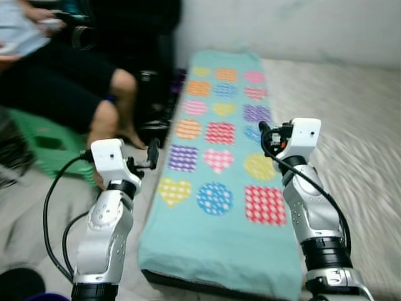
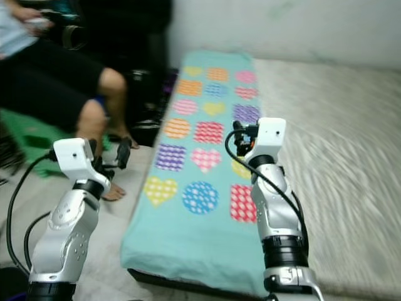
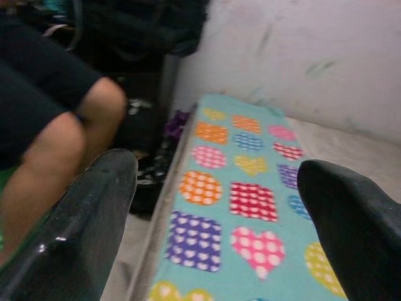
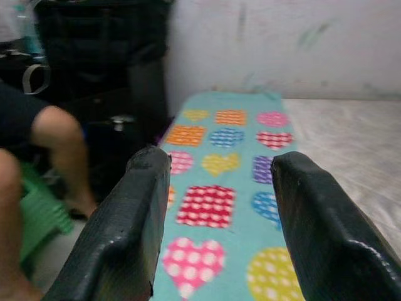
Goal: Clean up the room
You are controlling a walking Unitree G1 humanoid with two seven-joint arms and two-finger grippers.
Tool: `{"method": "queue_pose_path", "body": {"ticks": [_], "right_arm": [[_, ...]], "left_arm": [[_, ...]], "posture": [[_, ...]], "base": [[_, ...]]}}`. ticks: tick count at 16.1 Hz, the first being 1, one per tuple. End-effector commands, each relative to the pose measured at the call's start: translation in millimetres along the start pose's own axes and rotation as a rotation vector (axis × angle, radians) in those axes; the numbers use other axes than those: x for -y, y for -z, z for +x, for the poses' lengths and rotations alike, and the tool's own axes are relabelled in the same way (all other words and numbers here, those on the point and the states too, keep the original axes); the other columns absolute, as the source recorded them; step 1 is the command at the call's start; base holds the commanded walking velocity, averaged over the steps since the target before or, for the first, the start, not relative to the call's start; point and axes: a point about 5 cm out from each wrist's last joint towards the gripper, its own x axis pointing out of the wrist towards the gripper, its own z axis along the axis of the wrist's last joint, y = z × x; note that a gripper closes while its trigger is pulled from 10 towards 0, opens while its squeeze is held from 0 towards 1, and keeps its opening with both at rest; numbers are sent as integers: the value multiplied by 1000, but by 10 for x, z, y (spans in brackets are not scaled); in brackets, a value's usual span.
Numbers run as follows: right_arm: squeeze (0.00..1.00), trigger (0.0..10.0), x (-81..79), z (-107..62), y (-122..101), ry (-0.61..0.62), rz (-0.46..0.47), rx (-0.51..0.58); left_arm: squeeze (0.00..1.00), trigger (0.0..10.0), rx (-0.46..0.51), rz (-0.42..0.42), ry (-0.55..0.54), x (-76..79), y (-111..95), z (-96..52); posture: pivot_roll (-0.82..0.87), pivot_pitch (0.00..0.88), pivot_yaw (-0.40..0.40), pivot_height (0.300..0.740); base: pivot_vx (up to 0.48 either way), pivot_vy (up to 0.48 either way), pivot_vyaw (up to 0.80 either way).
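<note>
Teal blanket (image 1: 219,163), printed with dotted hearts, circles and squares, is lying along the left edge of the bed (image 1: 351,144), running from the frame's upper centre down to the bottom centre. My left tool (image 1: 150,153) is hovering at centre left, just off the blanket's left edge, fingers (image 3: 81,219) spread wide and gripping nothing. My right tool (image 1: 266,135) is hovering over the blanket right of centre, likewise parted and empty. A person's bare legs (image 1: 113,106) are showing upper left, beside a green stool (image 1: 47,147).

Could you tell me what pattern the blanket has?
Teal blanket with colourful dotted hearts, squares and circles; clearest in left eye view.
</note>
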Motion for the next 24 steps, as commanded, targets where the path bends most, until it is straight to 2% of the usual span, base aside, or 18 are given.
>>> {"method": "queue_pose_path", "body": {"ticks": [1, 3, 5, 10, 13, 19, 22, 24], "right_arm": [[0, 10000, -30, -39, 37, 0, -4, -11], [0, 10000, 15, -88, 78, 18, -3, -23], [0, 10000, 163, -191, 201, 67, -18, -68], [0, 10000, 326, -351, 237, 109, -38, -90], [0, 10000, 295, -434, 323, 107, -38, -147], [0, 10000, 288, -459, 315, 121, -33, -156], [0, 10000, 359, -504, 309, 146, -40, -160], [0, 10000, 334, -511, 296, 140, -26, -143]], "left_arm": [[0, 10000, -36, 5, -39, -124, 81, -47], [0, 10000, -37, 19, -64, -189, 87, -73], [0, 10000, -44, 29, -92, -267, 105, -115], [0, 10000, -70, 23, -109, -302, 164, -218], [0, 10000, -71, 16, -121, -315, 162, -296], [0, 10000, -86, 11, -100, -232, 168, -314], [0, 10000, -96, 9, -87, -200, 198, -355], [0, 10000, -94, 10, -83, -181, 187, -342]], "posture": [[-21, 0, 4, 740], [-21, 0, 6, 740], [-20, 0, 6, 740], [-26, 0, -18, 740], [-20, 0, -24, 740], [-23, 0, -23, 740], [-31, 0, -18, 740], [-27, 0, -23, 740]], "base": [[0, 0, 0], [0, 0, 0], [0, 0, 0], [0, 0, 0], [0, 0, -452], [0, 0, -800], [0, 0, -800], [0, 0, -400]]}}
